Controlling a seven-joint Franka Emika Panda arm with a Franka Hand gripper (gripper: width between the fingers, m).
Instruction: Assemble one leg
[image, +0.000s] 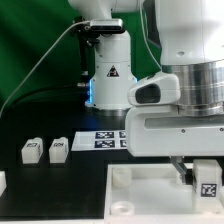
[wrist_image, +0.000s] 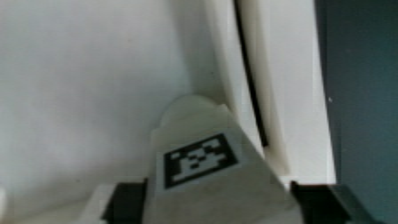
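Observation:
My gripper (image: 204, 186) is low at the exterior view's right, shut on a white leg (image: 208, 188) with a black-and-white tag facing the camera. It holds the leg upright over the right side of the large flat white square board (image: 140, 195); I cannot tell whether the leg touches the board. In the wrist view the leg (wrist_image: 199, 160) sits between the two dark fingers (wrist_image: 128, 205) of my gripper (wrist_image: 217, 206), tag up, above the board's white surface (wrist_image: 89, 90) near its edge. Two more legs (image: 32, 150) (image: 58, 149) lie on the table at the left.
The marker board (image: 105, 138) lies behind the square board, in front of the robot base (image: 108, 75). A round socket (image: 120, 176) shows at the board's near-left corner. A white part (image: 2, 182) shows at the left edge. The arm's large body fills the upper right.

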